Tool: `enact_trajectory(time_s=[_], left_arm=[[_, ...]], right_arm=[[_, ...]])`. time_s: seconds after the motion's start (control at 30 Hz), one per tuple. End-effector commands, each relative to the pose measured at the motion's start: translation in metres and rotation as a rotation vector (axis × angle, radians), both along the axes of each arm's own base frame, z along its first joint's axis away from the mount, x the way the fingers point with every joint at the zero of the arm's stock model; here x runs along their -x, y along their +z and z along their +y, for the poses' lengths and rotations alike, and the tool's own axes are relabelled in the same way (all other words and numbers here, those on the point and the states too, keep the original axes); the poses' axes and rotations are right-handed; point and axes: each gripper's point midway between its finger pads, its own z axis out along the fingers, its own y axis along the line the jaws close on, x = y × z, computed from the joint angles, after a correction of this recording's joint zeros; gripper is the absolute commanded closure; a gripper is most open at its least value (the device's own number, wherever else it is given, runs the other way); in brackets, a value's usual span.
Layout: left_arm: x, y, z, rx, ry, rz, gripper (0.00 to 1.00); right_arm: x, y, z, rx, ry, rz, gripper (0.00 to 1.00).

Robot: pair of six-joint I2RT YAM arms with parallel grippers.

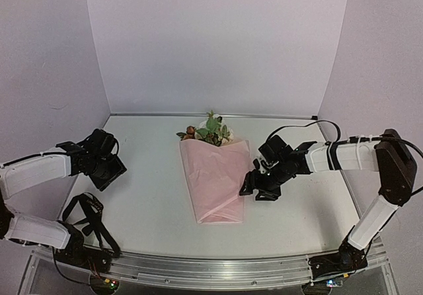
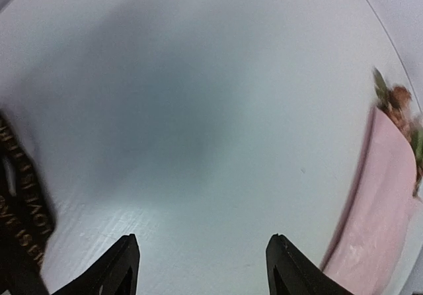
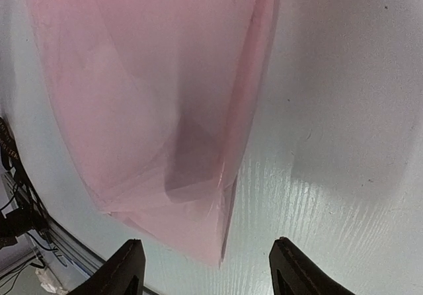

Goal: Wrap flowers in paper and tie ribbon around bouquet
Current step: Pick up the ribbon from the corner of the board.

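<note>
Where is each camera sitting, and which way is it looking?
Top camera: up high behind the arms, looking down at the table; both arms show, left gripper and right gripper beside the pink paper wrapped round the flowers.
Left wrist: on the left arm, facing down at bare table; its two fingertips show, lettered ribbon at the left edge.
Right wrist: on the right arm, facing down at the paper's narrow end; its fingertips show.
Shared: all three see the pink paper.
</note>
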Motion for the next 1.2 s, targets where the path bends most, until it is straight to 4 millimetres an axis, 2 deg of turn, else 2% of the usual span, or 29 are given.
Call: enact_trajectory(time_s=[0.0,0.13,0.23,0.33,0.53,0.8,0.9,1.0,1.03,1.1,1.17], left_arm=[[0.042,-0.003,0.09,-0.252,0.357,0.054,0.3],[0.063,-0.013,0.116,-0.288,0.467,0.09,0.27],[0.074,-0.027,0.125,-0.285,0.511,0.128,0.25],[0.081,-0.042,0.128,-0.264,0.536,0.166,0.24],[0.069,-0.06,0.115,-0.19,0.493,0.152,0.26],[0.05,-0.071,0.099,-0.111,0.442,0.106,0.51],[0.045,-0.07,0.098,-0.119,0.419,0.1,0.69],[0.03,-0.057,0.092,-0.12,0.355,0.052,0.94],[0.022,-0.049,0.087,-0.12,0.309,0.025,0.98],[0.002,-0.029,0.073,-0.1,0.201,-0.045,1.0],[-0.016,-0.007,0.05,-0.046,0.073,-0.127,1.0]], right_arm=[[-0.002,0.012,0.004,-0.064,-0.01,-0.054,0.34],[0.002,0.011,0.0,-0.074,-0.006,-0.071,0.33],[0.004,0.012,-0.005,-0.078,-0.01,-0.094,0.32],[0.007,0.013,-0.009,-0.079,-0.01,-0.106,0.31],[0.01,0.016,-0.018,-0.066,-0.013,-0.143,0.31],[0.008,0.028,-0.025,-0.055,-0.01,-0.2,0.38],[0.009,0.034,-0.027,-0.043,-0.008,-0.205,0.4],[0.009,0.039,-0.029,-0.033,-0.016,-0.195,0.41],[0.009,0.041,-0.029,-0.034,-0.015,-0.198,0.42],[0.007,0.045,-0.029,-0.036,-0.017,-0.208,0.43],[0.005,0.049,-0.028,-0.038,-0.021,-0.219,0.43]])
